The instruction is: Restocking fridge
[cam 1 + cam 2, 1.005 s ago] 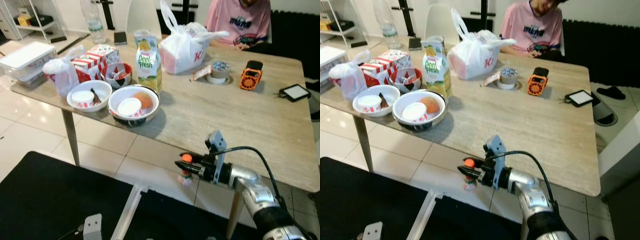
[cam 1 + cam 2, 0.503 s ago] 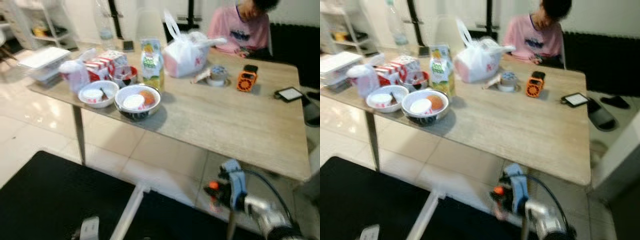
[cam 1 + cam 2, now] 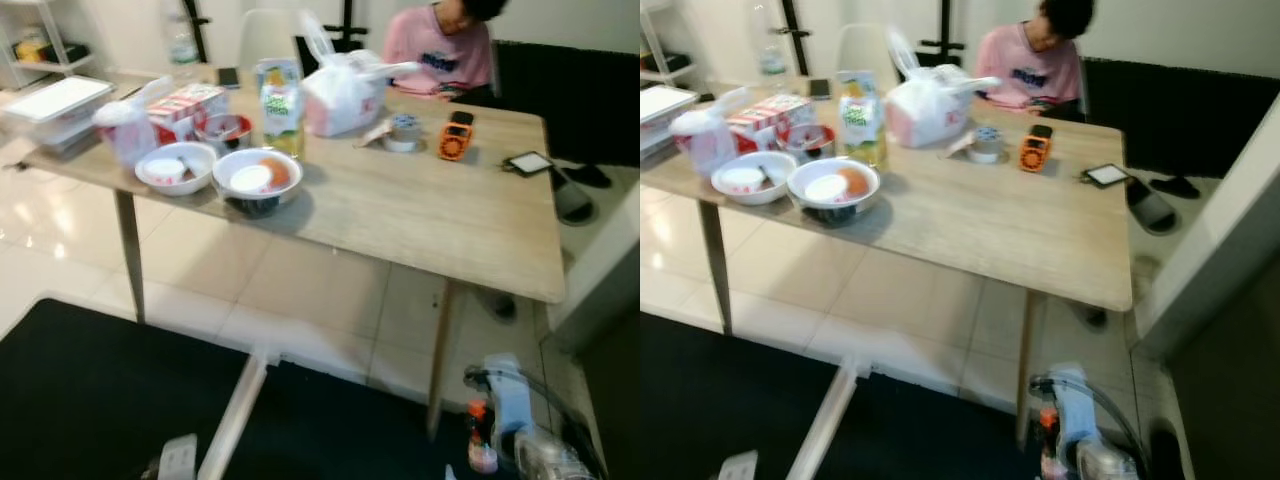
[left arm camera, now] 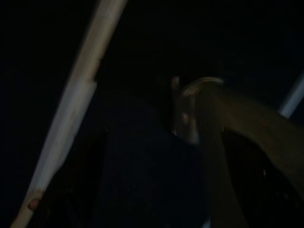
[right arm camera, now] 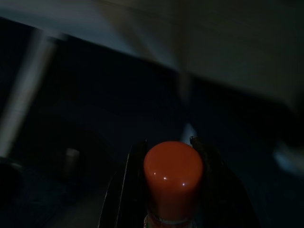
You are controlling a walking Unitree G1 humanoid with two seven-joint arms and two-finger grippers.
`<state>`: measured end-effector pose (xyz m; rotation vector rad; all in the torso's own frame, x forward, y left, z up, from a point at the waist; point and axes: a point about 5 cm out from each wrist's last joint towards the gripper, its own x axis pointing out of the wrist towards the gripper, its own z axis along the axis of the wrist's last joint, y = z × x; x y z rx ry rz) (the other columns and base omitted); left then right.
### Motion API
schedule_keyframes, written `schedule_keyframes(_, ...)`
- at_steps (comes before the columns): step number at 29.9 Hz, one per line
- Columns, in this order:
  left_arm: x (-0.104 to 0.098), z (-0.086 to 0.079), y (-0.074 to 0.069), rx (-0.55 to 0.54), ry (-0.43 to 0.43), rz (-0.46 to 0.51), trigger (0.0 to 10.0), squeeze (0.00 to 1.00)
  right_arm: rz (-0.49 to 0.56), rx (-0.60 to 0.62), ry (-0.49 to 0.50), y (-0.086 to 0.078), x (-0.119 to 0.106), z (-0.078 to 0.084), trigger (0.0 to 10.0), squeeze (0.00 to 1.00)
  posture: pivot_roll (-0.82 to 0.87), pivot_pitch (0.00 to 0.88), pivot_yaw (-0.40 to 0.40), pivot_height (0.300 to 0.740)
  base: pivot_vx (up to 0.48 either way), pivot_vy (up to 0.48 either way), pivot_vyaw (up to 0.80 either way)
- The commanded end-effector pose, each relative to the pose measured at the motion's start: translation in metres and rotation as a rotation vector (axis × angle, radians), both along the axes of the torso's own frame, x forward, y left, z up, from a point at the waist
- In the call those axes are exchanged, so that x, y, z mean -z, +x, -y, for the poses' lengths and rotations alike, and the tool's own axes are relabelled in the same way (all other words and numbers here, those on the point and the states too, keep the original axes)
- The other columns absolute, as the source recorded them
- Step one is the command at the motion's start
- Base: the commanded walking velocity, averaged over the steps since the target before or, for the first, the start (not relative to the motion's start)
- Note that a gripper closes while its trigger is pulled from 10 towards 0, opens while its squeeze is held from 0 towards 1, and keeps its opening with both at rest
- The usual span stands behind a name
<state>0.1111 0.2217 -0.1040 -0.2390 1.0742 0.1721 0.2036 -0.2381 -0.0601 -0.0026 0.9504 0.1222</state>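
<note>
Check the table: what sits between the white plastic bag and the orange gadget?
A tape roll sits between the white plastic bag and the orange gadget, seen in both eye views.

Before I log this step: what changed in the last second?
The right gripper, jaws shut on the small orange-capped bottle, dropped from table-edge height to low beside the robot. The camera backed away and turned. The table items stayed put.

Silver metallic right arm (image 3: 545,455), rounded casing, blurred. Pale blue-grey block (image 3: 510,395) mounted near the wrist, with a thin black cable (image 3: 478,374) looping off it. Two long black fingers (image 5: 130,166) on right gripper (image 5: 166,164).
</note>
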Motion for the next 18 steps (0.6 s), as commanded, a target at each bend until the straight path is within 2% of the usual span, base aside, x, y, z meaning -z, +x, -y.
schedule_keyframes(1, 0.000, -0.002, 0.000, -0.002, 0.012, 0.003, 10.0, 0.00, -0.037, 0.063, -0.023, -0.012, 0.006, 0.008, 10.0, 0.00, 0.00, 0.009, 0.000, 0.740, 0.000, 0.000, -0.78)
schedule_keyframes(3, 0.000, -0.001, 0.000, -0.005, 0.013, 0.005, 10.0, 0.00, -0.066, 0.100, -0.039, -0.021, 0.010, 0.010, 10.0, 0.00, 0.00, 0.008, -0.005, 0.740, 0.000, 0.000, -0.78)
schedule_keyframes(8, 0.000, 0.002, 0.001, 0.004, 0.011, 0.006, 10.0, 0.00, -0.110, 0.108, -0.076, -0.032, 0.016, 0.010, 10.0, 0.00, 0.00, 0.006, -0.001, 0.740, 0.000, 0.000, -0.78)
schedule_keyframes(18, -0.001, 0.001, 0.003, 0.009, 0.043, 0.013, 10.0, 0.00, -0.155, 0.130, -0.123, -0.043, 0.021, 0.012, 10.0, 0.00, 0.00, 0.000, 0.003, 0.740, 0.000, 0.000, -0.78)
